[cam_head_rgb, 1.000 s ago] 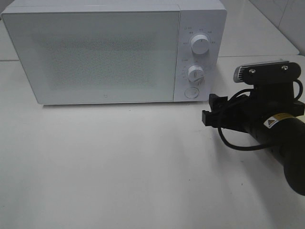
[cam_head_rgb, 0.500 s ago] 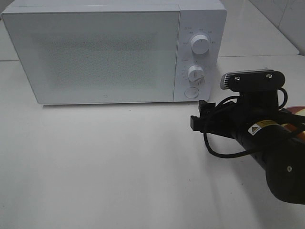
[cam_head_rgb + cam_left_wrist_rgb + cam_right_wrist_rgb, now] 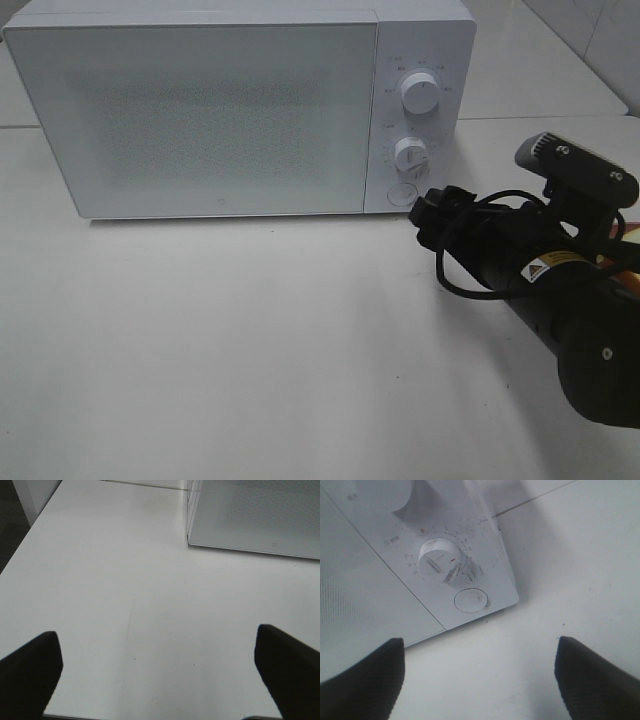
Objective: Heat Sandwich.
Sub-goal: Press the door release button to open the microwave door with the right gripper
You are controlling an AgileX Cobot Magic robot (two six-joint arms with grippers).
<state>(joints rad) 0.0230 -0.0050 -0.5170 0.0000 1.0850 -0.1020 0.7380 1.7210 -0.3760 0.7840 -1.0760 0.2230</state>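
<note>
The sandwich is out of view in all three views. A white microwave stands at the back of the table with its door shut. My right gripper hangs just right of and below the round door button, its wrist rolled on its side. The right wrist view shows the same button and the lower dial straight ahead, with my right gripper open and nothing between its fingers. My left gripper is open over bare table, near the microwave's left front corner.
The microwave has an upper dial and a lower dial on its right panel. A sliver of something orange-pink shows behind the right arm at the right edge. The white table spreads out in front.
The right arm has rolled its wrist and brought its gripper up and closer to the microwave's round button. The left gripper's opening is unchanged.
</note>
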